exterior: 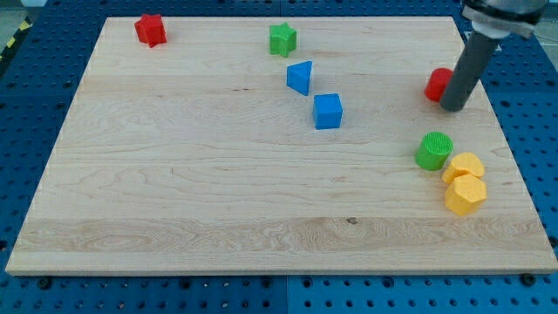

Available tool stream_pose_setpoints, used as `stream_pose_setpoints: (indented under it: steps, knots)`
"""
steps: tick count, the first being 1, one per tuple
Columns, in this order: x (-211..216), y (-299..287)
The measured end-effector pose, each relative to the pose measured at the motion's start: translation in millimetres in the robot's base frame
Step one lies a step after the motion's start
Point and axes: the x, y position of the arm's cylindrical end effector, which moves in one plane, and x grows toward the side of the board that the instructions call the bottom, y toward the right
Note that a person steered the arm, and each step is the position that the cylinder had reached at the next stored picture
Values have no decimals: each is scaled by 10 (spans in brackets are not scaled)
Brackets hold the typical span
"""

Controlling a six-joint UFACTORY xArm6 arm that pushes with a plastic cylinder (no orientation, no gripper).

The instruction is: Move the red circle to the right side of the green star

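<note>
The red circle (437, 84) lies near the board's right edge, partly hidden behind my rod. My tip (452, 108) rests on the board just right of and below the red circle, touching or nearly touching it. The green star (282, 38) sits near the view's top, left of centre-right, far to the left of the red circle.
A blue triangle (300, 77) and a blue cube (328, 111) lie between the star and the circle. A green circle (434, 150) and two yellow blocks (463, 166) (466, 194) sit at the lower right. A red star (151, 30) is at the top left.
</note>
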Motion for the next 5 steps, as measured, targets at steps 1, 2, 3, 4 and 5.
stream_pose_setpoints:
  steps: [1, 2, 3, 4, 5]
  knots:
    - [-495, -82]
    - [-412, -77]
    - [-312, -89]
    - [-582, -104]
    - [-933, -104]
